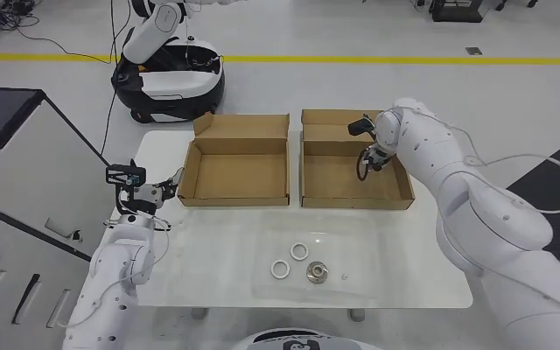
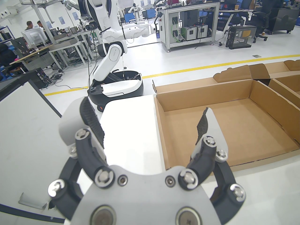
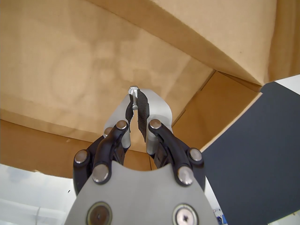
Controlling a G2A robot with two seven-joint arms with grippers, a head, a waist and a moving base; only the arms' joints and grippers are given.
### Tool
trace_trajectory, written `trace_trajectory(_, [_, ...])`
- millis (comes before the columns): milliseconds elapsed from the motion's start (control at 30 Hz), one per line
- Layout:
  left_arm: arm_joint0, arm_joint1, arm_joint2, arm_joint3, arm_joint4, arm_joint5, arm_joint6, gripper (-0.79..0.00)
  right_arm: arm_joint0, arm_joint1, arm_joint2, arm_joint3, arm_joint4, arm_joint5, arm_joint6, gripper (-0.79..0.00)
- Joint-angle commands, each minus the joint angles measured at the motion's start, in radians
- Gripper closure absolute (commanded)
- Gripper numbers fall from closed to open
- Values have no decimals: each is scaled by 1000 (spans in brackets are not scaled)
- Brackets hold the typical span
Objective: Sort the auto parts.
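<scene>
My right gripper [image 3: 136,105] is clamped on a small bolt [image 3: 133,98], its head pointing at the floor of the right box [image 1: 337,179]. I'd lower it close before letting go, so it can't bounce out. My left gripper [image 2: 145,111] sits spread wide, left of the left box [image 1: 236,175]. Two white rings [image 1: 298,251] wait near.

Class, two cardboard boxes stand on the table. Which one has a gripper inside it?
The right-hand box: the right gripper, shut on a bolt, hangs inside it; the left box has none.
</scene>
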Motion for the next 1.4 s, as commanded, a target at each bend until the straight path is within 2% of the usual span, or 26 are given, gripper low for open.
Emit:
trace_trajectory(0, [0,0,0,0,0,0,0,-785,-3,1,5,-2,-4,11,-14,0])
trace_trajectory(467, [0,0,0,0,0,0,0,-785,-26,12,32,-20,-33,28,-26,-3])
trace_trajectory(500, [0,0,0,0,0,0,0,-785,-27,13,35,-21,-33,28,-26,-209])
trace_trajectory(533, [0,0,0,0,0,0,0,-785,-28,14,37,-22,-34,27,-25,-336])
trace_trajectory(567, [0,0,0,0,0,0,0,-785,-29,15,40,-23,-33,26,-25,-523])
trace_trajectory(600, [0,0,0,0,0,0,0,-785,-28,17,43,-25,-34,25,-23,-628])
trace_trajectory(633, [0,0,0,0,0,0,0,-785,-28,18,46,-27,-35,24,-23,-785])
trace_trajectory(1033, [0,0,0,0,0,0,0,-785,4,46,85,-83,-68,-17,-33,-785])
trace_trajectory(1233, [0,0,0,0,0,0,0,-785,46,89,126,-169,-79,-105,17,-785])
trace_trajectory(1367, [0,0,0,0,0,0,0,-785,51,133,170,-295,-74,-159,81,-785])
